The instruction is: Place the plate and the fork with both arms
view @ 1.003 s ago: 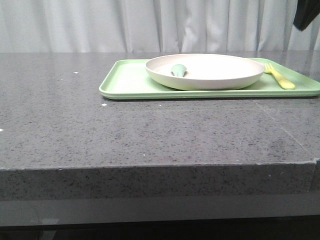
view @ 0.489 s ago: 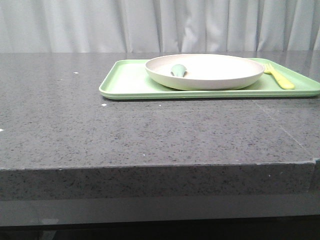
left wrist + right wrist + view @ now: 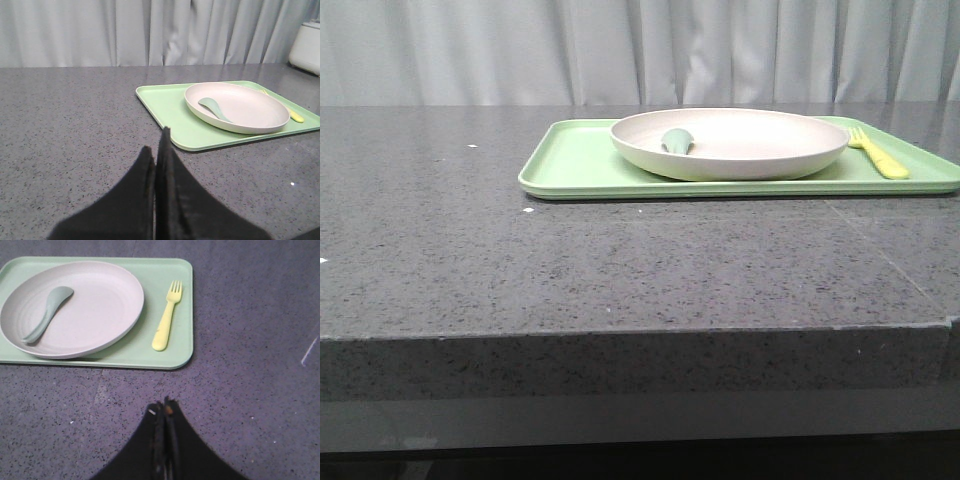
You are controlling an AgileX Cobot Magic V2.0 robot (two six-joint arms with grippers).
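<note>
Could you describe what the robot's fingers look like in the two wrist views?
Both pairs are matte black, tapering to narrow tips. The left fingers look smooth and plain. The right fingers show small pale scuffs near the tips. No cables or markings are visible.

L hand – fingers pressed together, empty, dark, held above desk | R hand – fingers pressed together, empty, dark, above desk | neither arm visible in front view
</note>
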